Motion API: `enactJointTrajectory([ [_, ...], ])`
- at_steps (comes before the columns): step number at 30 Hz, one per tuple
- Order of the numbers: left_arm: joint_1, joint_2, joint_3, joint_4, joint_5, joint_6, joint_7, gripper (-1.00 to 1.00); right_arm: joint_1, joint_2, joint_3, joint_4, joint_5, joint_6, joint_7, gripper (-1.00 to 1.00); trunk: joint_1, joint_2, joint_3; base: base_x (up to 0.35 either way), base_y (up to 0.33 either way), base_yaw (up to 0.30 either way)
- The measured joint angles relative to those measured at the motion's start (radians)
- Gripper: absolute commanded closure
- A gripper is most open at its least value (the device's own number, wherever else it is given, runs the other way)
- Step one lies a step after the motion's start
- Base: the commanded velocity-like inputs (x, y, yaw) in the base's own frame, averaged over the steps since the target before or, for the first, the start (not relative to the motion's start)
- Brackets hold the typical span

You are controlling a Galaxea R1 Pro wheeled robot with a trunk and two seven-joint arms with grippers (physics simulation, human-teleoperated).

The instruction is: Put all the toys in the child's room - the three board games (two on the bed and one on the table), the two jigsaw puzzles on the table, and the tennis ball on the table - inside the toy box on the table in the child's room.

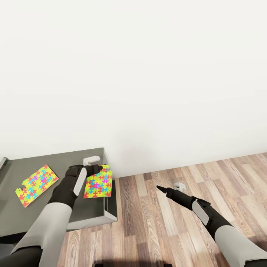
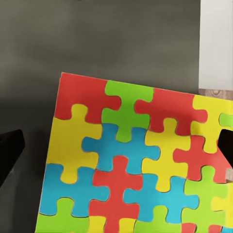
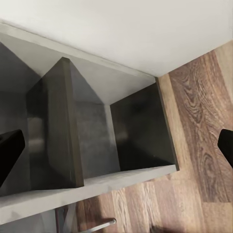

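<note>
Presumably the left gripper [image 1: 97,171], jaws spread astride the near jigsaw puzzle [image 1: 98,186] at the desk [image 1: 44,163] corner, should pinch its edge squarely before lifting, while the right gripper [image 1: 160,188] idles, jaws apart, over the floor [image 1: 155,230].

Two jigsaw puzzles [image 1: 36,185] lie on the dark cabinet top [image 1: 66,163]

I find no readable words, numbers, labels or brand marks from any of my cameras. The two flat multicoloured jigsaw puzzle panels [image 1: 98,185] [image 1: 36,184] on the dark grey cabinet top [image 1: 44,165] carry only plain coloured interlocking pieces, with no printing on them.
</note>
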State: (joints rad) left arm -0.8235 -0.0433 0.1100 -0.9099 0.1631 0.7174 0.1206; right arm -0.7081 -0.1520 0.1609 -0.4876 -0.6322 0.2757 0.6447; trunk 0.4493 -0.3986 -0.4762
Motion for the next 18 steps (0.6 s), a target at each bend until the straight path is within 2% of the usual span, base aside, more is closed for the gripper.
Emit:
enactJointTrajectory([
  [11,0.000,0.004,0.045,-0.022,-0.019,0.002,-0.002,-1.00,0.000,0.000,0.000,0.000,0.000,0.000,0.000,-1.00,0.000,0.000,0.000,0.000,0.000,0.000],
  [18,0.000,0.004,0.050,-0.041,-0.019,-0.001,-0.008,-1.00,0.000,0.000,0.000,0.000,0.000,0.000,0.000,-1.00,0.000,0.000,0.000,0.000,0.000,0.000],
])
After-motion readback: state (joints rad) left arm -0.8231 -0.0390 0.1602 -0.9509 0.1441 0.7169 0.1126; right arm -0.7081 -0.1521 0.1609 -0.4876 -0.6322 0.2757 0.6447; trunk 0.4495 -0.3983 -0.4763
